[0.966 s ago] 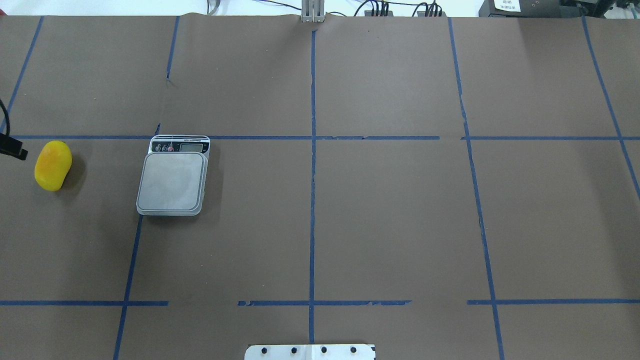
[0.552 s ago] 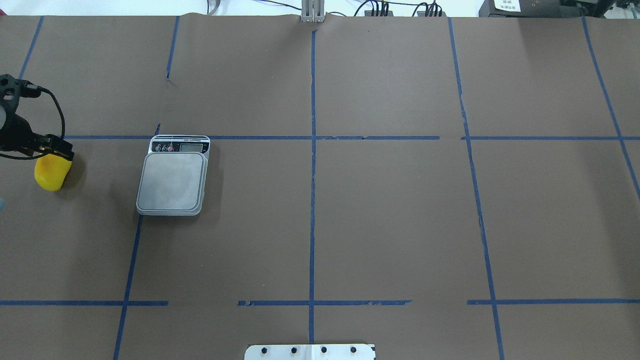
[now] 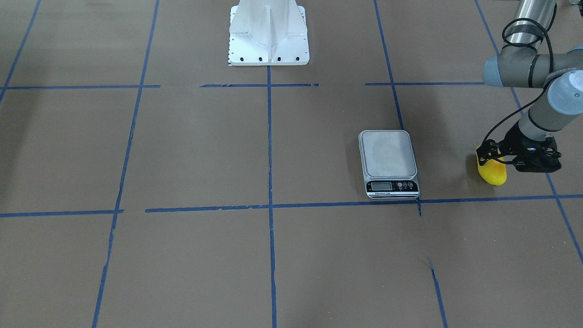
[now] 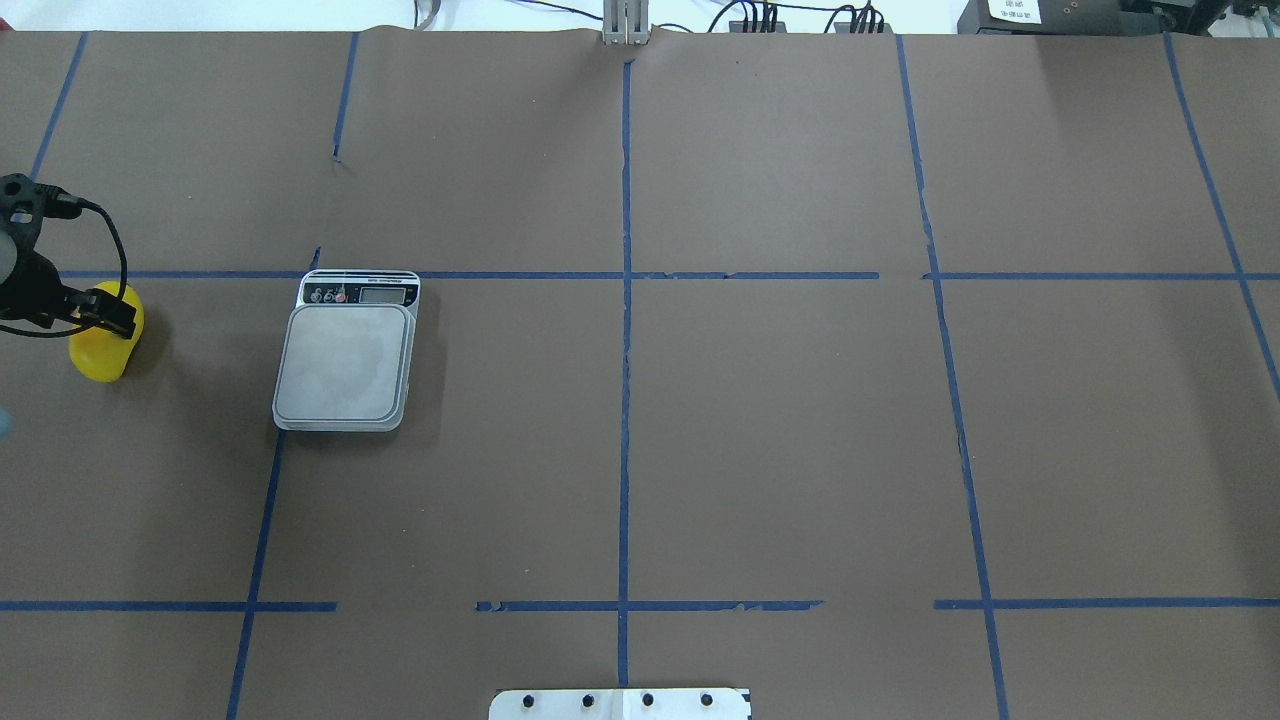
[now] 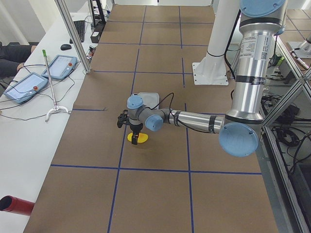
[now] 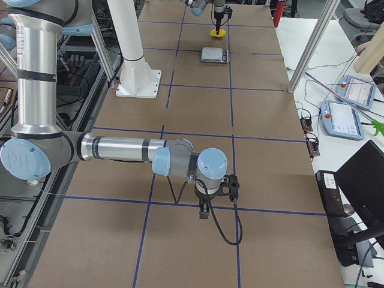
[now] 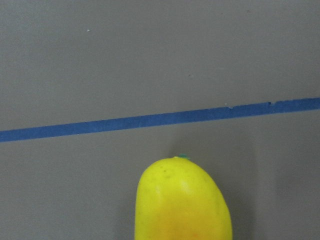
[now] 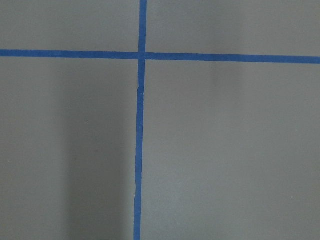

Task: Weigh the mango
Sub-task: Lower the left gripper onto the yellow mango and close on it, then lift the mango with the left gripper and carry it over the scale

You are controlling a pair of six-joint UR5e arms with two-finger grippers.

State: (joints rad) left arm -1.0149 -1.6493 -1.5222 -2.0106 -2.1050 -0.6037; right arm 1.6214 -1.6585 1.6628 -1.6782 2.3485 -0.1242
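While my left gripper [image 4: 98, 308] hangs over its upper end, the one mango [image 4: 100, 355] lies at the overhead frame's left edge, long axis running top to bottom (slightly tilted), apart from the one scale [image 4: 345, 362]; whether my left or right gripper [image 6: 203, 210] is clenched, I cannot tell

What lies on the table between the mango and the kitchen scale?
Nothing: only bare brown table cover separates the mango and the kitchen scale, seen in the overhead view.

Bare tabletop [image 4: 200, 400] stretches between the mango [image 4: 103, 355] and the scale [image 4: 345, 362], which sit well apart.
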